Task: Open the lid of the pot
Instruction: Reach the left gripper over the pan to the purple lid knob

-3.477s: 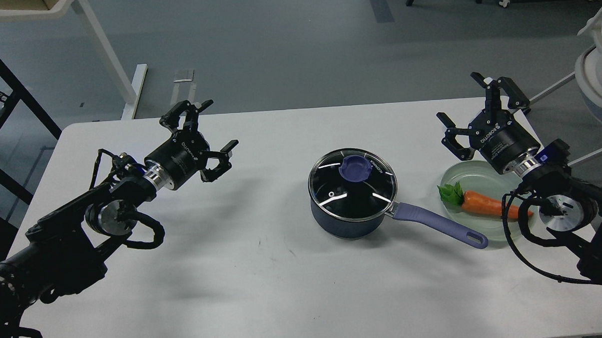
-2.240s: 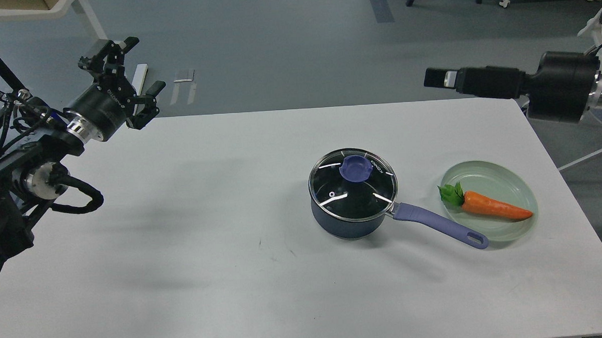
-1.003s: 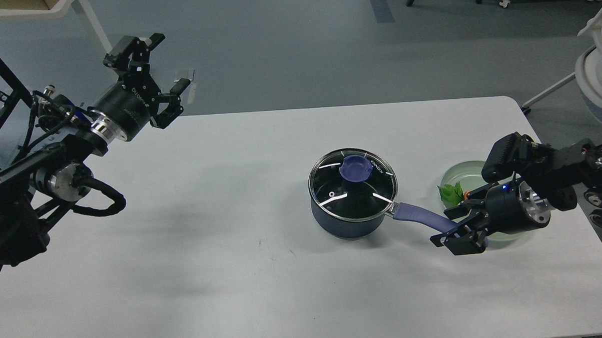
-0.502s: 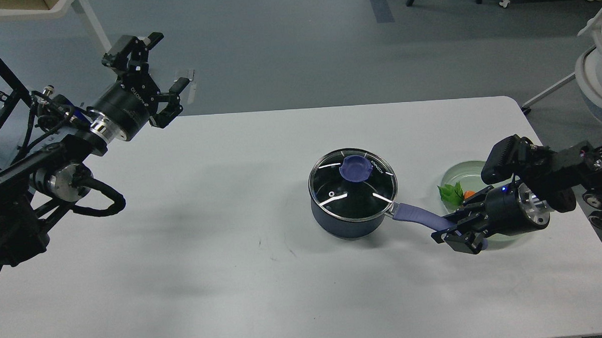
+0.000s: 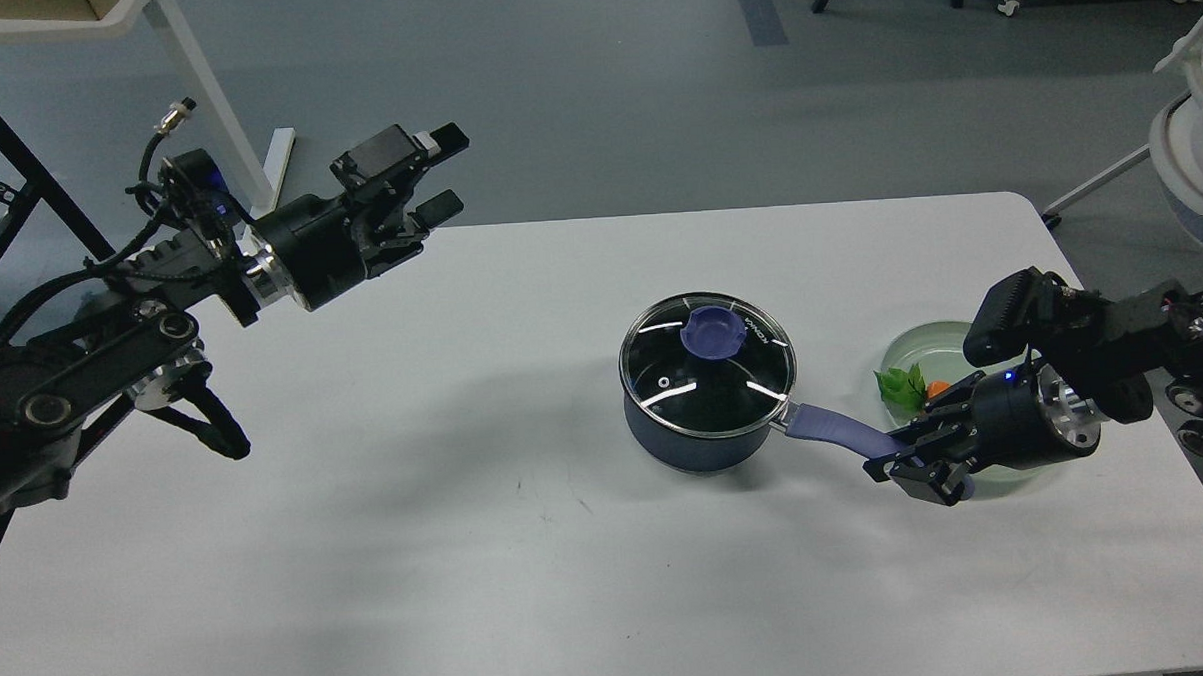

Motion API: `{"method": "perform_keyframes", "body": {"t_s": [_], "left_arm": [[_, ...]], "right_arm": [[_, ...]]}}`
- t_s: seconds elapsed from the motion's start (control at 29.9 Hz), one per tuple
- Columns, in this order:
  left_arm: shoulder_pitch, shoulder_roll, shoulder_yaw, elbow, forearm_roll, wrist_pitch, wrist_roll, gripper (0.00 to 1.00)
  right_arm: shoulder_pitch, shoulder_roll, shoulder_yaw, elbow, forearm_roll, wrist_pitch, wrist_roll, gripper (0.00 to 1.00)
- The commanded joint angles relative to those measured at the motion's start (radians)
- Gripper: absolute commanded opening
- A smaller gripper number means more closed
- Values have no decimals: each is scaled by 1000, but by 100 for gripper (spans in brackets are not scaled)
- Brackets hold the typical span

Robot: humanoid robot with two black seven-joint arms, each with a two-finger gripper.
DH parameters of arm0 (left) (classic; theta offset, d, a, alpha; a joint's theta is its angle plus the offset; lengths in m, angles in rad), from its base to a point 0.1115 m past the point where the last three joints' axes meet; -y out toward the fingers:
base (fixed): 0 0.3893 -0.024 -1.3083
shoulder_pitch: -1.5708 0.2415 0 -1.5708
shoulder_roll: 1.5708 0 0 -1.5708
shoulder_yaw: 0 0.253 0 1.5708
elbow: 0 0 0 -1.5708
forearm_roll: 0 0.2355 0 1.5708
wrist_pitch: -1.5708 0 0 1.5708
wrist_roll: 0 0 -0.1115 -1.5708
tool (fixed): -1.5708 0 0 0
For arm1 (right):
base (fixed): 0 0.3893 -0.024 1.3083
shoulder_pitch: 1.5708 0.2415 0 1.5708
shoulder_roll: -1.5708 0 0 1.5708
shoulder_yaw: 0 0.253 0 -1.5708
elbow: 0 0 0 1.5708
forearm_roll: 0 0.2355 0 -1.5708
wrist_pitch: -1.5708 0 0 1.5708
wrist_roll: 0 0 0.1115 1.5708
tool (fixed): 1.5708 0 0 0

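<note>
Two black arms are over the white table (image 5: 469, 543), the biggest thing out here, and it stretches nearly edge to edge of the view. On the left side, the left arm comes in over the left edge and angles toward the far edge, and its left gripper (image 5: 434, 174) hangs in the air just past that far edge, fingers parted with nothing between them, well apart from the cookware. Across the worktop the right arm lies low along the right edge, and the right gripper (image 5: 911, 462) is down at table level with its fingers closed around the tail end of the long purple handle (image 5: 835, 433). That's a firm pinch on the handle, right beside the plate! Now the pot (image 5: 700, 437), dark navy, sits upright on the table right of centre, roughly midway between the near and far edges, its handle running out toward the near right corner. Look at the lid (image 5: 708, 365): clear glass with a steel rim, and it's seated flat on the pot, not yet lifted. Next down, the pale green glass plate (image 5: 912, 352) rests close to the right edge, partly hidden behind the right arm, with an orange carrot and its green leaves (image 5: 901, 386) peeking out on it. Smallest of all, the purple-blue knob (image 5: 713, 331) stands at the lid's centre, untouched by either claw.
</note>
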Motion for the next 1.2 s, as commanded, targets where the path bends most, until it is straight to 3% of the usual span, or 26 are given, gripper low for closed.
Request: {"method": "perform_keyframes", "body": {"t_s": [0.0,0.17,0.33,0.47,0.64,1.17], "left_arm": [[-26,-5,3,-106,320,92,0,99],[-66,-28,29,-171,667,143,0,99],[-222,-97,251,-149,871,223,0,99],[-290,-197,344,-34,908,261,0,99],[-310,-301,355,93,921,261,0,99],[-298,-453,413,268,957,260,0,99]], "right_arm": [[0,0,1,0,1,0,0,30],[1,-2,1,0,1,0,0,30],[0,-2,1,2,1,0,0,30],[1,-2,1,2,3,0,0,30],[0,-5,1,2,3,0,0,30],[-2,-2,3,3,3,0,0,31]]}}
